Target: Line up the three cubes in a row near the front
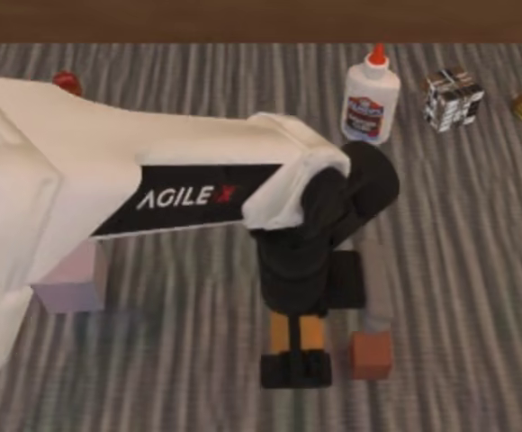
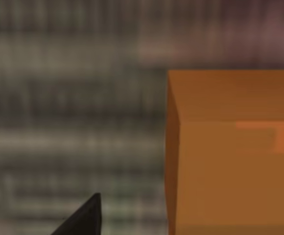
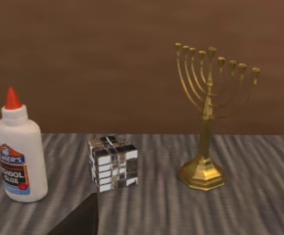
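The left gripper is reaching over the table's front middle and is open at the orange cube, not holding it, w/ the small reddish-brown cube sitting just beside it on the right, not touching. The pale lilac-pink cube is lying well apart at the left, half under the left arm. The right gripper is not showing in the top view; its wrist camera is looking at a glue bottle, a patterned puzzle cube and a gold candelabra near the back, so I cannot tell its fingers' state.
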